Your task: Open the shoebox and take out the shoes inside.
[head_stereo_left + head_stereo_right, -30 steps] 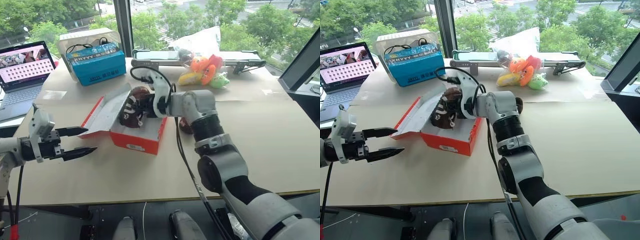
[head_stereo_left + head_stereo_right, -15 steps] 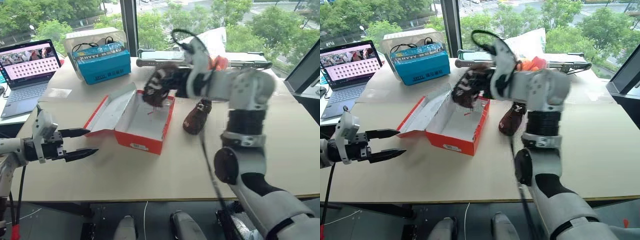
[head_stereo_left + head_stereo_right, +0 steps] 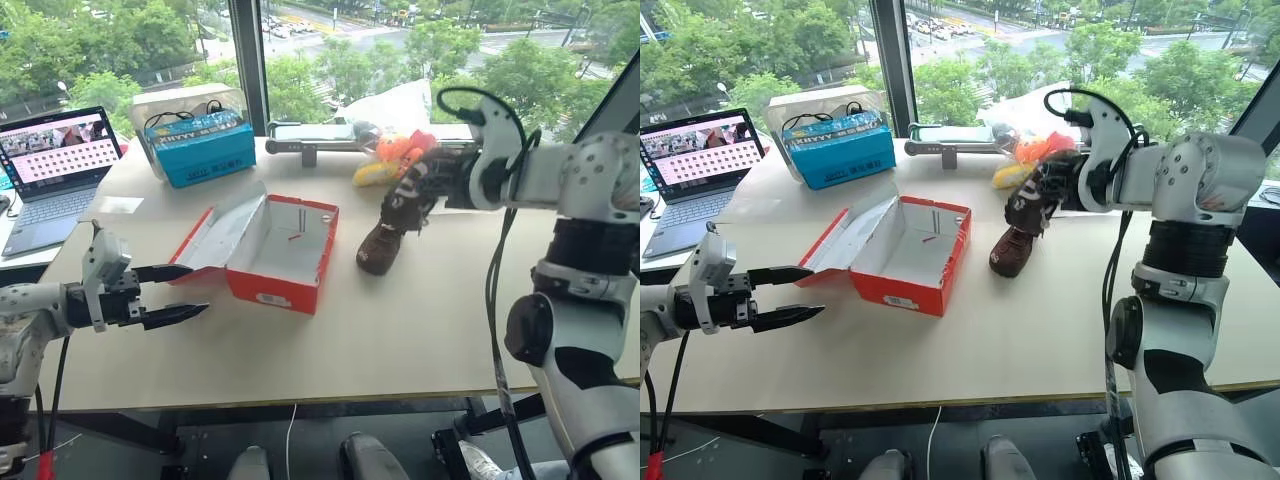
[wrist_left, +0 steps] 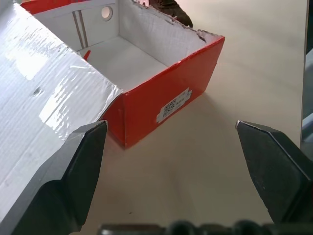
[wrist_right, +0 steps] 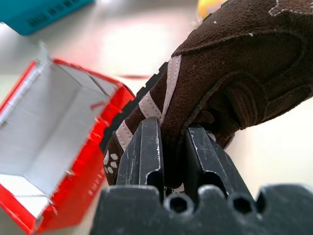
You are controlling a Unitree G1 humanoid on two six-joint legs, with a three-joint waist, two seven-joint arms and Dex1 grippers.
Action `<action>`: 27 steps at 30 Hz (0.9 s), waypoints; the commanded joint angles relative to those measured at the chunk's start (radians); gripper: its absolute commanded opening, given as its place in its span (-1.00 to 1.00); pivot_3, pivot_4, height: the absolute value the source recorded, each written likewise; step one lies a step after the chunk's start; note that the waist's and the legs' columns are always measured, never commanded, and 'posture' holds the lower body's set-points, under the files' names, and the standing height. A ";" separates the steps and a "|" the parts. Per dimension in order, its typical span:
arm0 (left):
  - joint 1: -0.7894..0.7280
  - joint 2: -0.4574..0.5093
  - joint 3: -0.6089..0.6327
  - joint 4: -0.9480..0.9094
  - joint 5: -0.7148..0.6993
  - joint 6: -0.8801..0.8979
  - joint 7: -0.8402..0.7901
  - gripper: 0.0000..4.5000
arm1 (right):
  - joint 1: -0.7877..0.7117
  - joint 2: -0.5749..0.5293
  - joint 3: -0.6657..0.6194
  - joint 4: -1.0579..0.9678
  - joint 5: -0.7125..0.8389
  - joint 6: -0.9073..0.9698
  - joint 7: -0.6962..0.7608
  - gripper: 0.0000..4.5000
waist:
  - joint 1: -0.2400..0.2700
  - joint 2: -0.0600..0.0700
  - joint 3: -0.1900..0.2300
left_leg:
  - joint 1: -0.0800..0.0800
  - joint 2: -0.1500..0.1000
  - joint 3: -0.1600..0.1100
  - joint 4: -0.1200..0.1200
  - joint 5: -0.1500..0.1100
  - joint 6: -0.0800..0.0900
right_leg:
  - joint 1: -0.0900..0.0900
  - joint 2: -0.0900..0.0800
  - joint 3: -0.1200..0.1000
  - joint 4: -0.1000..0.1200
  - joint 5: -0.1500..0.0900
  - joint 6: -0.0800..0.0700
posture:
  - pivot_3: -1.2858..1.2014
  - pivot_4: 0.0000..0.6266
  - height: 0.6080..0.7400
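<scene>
At lower left of the head view, the left gripper [image 3: 178, 294] hovers with fingers apart just short of the red shoebox [image 3: 268, 252], seemingly ready to steady it. The box sits mid-frame, lid folded back, its grey-white interior empty. Right of centre, one brown shoe [image 3: 381, 246] lies on the table [image 3: 420, 320]; above it the right gripper [image 5: 168, 147], pinching the second shoe [image 3: 412, 196], holds it aloft, probably to set it alongside.

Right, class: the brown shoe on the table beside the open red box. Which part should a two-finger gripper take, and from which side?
Probably the collar rim of the shoe on the table, from above, one finger inside the opening: the body looks too wide and rounded. The right gripper pinches the other shoe by a thin edge likewise.
</scene>
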 commanded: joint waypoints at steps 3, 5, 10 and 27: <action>-0.025 -0.004 -0.003 -0.002 0.003 -0.028 -0.009 1.00 | 0.100 -0.047 0.069 0.061 -0.019 -0.064 0.059 -0.74 | -0.007 0.001 -0.010 | 0.001 0.000 0.000 0.000 0.003 0.004 | 0.001 0.000 0.000 0.000 0.001 0.003 | 0.03 -1.00 0.94; -0.027 -0.007 -0.004 -0.001 0.003 -0.027 -0.009 1.00 | 0.134 -0.051 0.113 0.119 -0.040 -0.136 0.089 -0.74 | -0.012 0.002 -0.011 | 0.004 0.000 0.000 0.000 0.003 0.005 | 0.004 0.000 0.000 0.000 0.001 0.003 | 0.03 -1.00 0.94; -0.043 -0.009 -0.017 0.006 0.010 -0.026 -0.020 1.00 | 0.130 -0.032 0.257 0.374 -0.147 -0.422 0.189 -0.74 | -0.025 0.002 -0.012 | 0.012 0.000 0.000 -0.001 0.003 0.005 | 0.013 0.001 0.001 -0.002 0.001 0.003 | 0.03 -1.00 0.94; -0.071 -0.003 -0.032 0.018 0.015 -0.014 -0.031 1.00 | -0.056 0.122 0.297 0.993 -0.340 -0.966 0.225 -0.42 | -0.068 -0.004 -0.042 | 0.031 0.000 -0.002 -0.003 0.003 0.004 | 0.035 0.001 -0.001 -0.007 0.000 0.004 | 0.03 -1.00 0.94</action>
